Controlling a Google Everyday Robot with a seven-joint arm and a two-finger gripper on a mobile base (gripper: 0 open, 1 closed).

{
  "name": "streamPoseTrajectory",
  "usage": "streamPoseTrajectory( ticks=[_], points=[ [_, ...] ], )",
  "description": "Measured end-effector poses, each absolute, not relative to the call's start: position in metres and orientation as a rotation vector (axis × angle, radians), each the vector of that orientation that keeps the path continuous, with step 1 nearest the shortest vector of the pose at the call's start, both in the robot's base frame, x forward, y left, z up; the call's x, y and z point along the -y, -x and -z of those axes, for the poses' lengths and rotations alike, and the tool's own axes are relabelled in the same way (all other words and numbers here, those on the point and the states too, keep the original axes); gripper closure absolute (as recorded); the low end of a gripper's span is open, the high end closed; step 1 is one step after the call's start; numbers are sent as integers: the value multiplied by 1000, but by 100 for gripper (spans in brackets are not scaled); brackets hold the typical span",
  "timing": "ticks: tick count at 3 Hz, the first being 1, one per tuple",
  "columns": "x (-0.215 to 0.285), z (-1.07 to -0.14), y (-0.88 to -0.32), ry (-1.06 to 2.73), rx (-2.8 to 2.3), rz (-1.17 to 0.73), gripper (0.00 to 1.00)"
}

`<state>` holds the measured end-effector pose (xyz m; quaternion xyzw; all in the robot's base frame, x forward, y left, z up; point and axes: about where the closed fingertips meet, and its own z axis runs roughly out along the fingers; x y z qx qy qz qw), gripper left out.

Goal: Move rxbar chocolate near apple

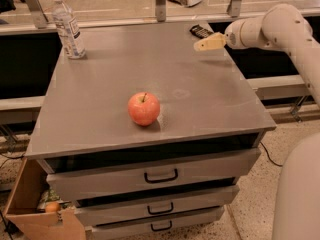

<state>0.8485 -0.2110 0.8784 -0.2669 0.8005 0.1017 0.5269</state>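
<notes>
The apple (144, 108) is red-pink with a short stem and sits on the grey cabinet top (115, 84), a little left of the middle toward the front. The rxbar chocolate (201, 31) is a flat black bar lying at the far right corner of the top. My gripper (201, 45) reaches in from the right on a white arm and hovers just in front of the bar, slightly above the surface, far from the apple.
A clear water bottle (68, 26) stands at the far left corner. Three drawers (160, 175) with dark handles face me below the top. A cardboard box (35, 211) with a small orange fruit (52, 207) sits at the lower left on the floor.
</notes>
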Motion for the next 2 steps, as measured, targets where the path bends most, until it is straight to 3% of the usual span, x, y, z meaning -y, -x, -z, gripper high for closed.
streamPoseTrajectory(
  ticks=[2],
  points=[
    [203, -863, -890, 568, -1881, -263, 0]
  ],
)
